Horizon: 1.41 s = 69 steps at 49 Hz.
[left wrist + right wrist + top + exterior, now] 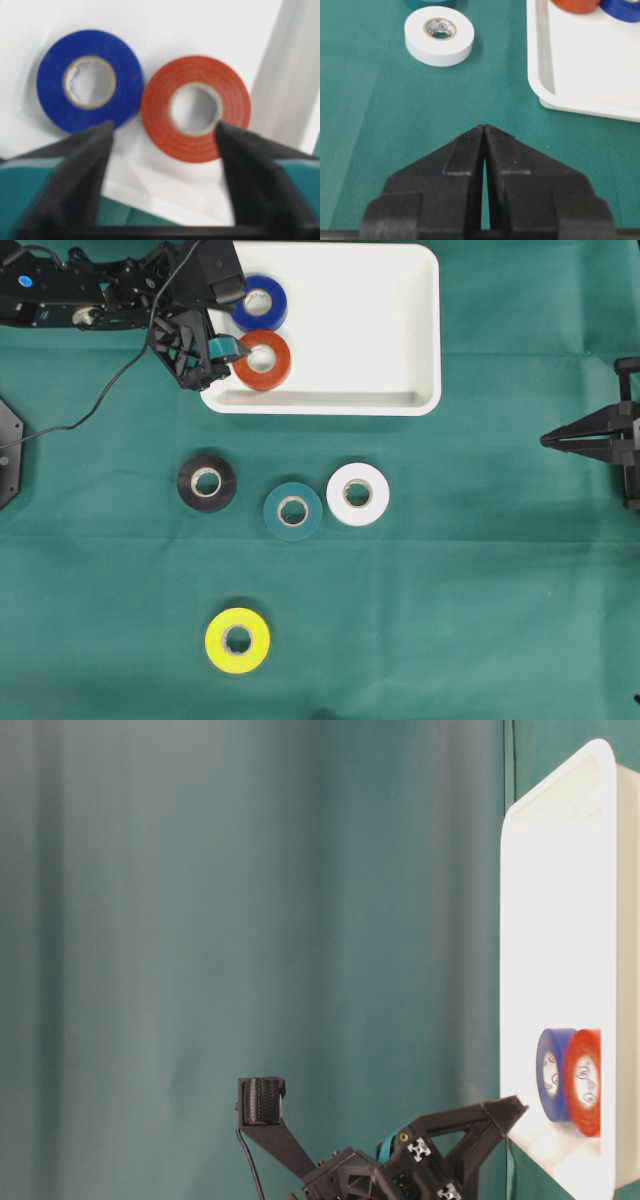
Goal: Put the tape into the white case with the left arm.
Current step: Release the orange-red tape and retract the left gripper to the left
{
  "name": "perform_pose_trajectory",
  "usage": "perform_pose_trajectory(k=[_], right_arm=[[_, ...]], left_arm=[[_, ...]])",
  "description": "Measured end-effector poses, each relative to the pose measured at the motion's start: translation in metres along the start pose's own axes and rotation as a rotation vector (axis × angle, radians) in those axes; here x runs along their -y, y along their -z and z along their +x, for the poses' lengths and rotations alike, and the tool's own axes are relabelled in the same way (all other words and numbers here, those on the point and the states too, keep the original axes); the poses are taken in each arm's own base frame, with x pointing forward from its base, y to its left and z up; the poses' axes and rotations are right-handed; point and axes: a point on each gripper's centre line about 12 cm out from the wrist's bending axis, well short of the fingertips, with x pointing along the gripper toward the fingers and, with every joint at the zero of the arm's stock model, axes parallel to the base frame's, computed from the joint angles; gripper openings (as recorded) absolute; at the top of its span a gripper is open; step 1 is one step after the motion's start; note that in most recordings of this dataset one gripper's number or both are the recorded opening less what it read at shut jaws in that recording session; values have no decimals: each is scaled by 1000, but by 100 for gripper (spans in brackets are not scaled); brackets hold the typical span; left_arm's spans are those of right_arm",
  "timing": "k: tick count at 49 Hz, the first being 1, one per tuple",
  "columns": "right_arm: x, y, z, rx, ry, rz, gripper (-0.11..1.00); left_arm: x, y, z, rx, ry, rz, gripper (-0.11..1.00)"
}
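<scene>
Our lattice-patterned left gripper (165,135) stands wide, holding nothing, so the orange tape roll (265,360) lies beside the blue roll (260,302) inside the shallow white plastic case (400,320).

The case (400,400) lies at the far middle of the table (480,590). In its left end two tape rolls (262,332) lie flat and touching, one farther, one nearer, with the left pincer (228,352) at the nearer roll (265,360). Near of the case three rolls (293,498) lie in a row, well apart from it. A lone roll (237,640) lies nearest. The right pincer (548,440) sits far right.
</scene>
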Motion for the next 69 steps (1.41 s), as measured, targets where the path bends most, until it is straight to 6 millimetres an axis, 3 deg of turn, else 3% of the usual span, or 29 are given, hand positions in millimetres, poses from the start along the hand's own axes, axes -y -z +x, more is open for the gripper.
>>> perform_pose_trajectory(k=[15, 26, 53, 69], right_arm=[[0, 0, 0, 2, 0, 0, -10], [0, 0, 0, 0, -1, -1, -10], [0, 0, 0, 0, 0, 0, -10], [0, 1, 0, -2, 0, -2, -10]], left_arm=[[1, 2, 0, -5, 1, 0, 63], [10, 17, -16, -23, 19, 14, 63], [24, 91, -119, 201, 50, 51, 62], [27, 113, -143, 324, 68, 60, 62]])
